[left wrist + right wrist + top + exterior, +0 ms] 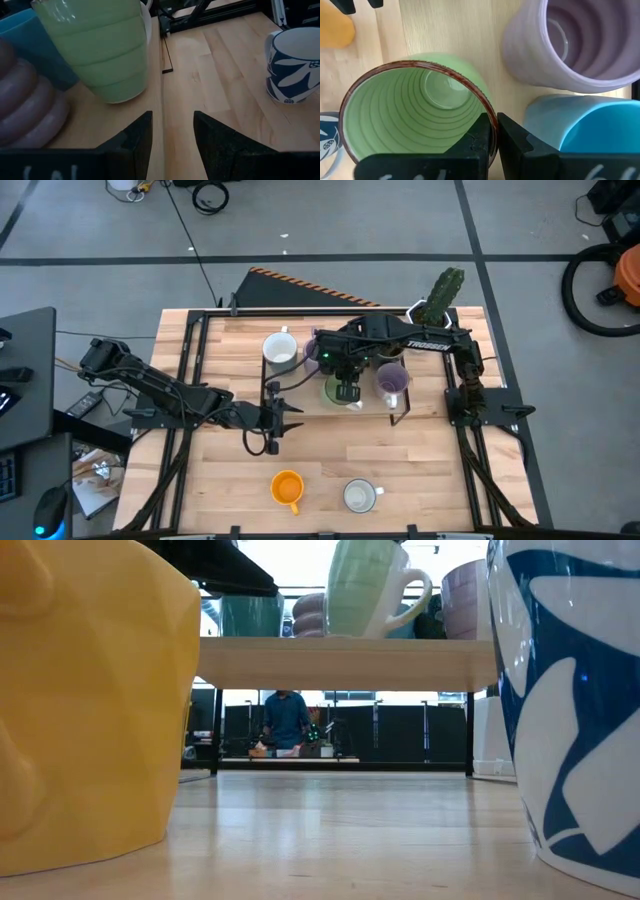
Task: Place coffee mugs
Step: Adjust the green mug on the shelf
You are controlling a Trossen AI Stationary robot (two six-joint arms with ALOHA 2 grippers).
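Note:
A green mug (420, 105) with a brown rim stands on a raised wooden shelf (350, 662) at the table's middle, with my right gripper (347, 390) shut on it from above. Beside it on the shelf are a lavender mug (575, 40), a blue mug (585, 125) and a second lavender mug (25, 100). A teal mug (280, 348) stands at the shelf's far left. My left gripper (172, 135) is open just left of the shelf's near edge, pointing at the green mug (100, 50), nothing between its fingers. An orange mug (287, 487) and a white mug with blue pattern (360, 496) stand near the front edge. My right gripper pinches the green mug's wall at the rim (492, 127), one finger inside the mug and one outside, on the side toward the blue mug. The fingers come from above, pointing steeply down. The mug stays upright, its base level with the shelf top (355, 635).
A tall white planter with a green cactus (440, 298) stands at the far right corner. Black frame rails run along the table's left and right sides. Bare wood lies between the shelf and the two front mugs. A person shows far behind the table (287, 720).

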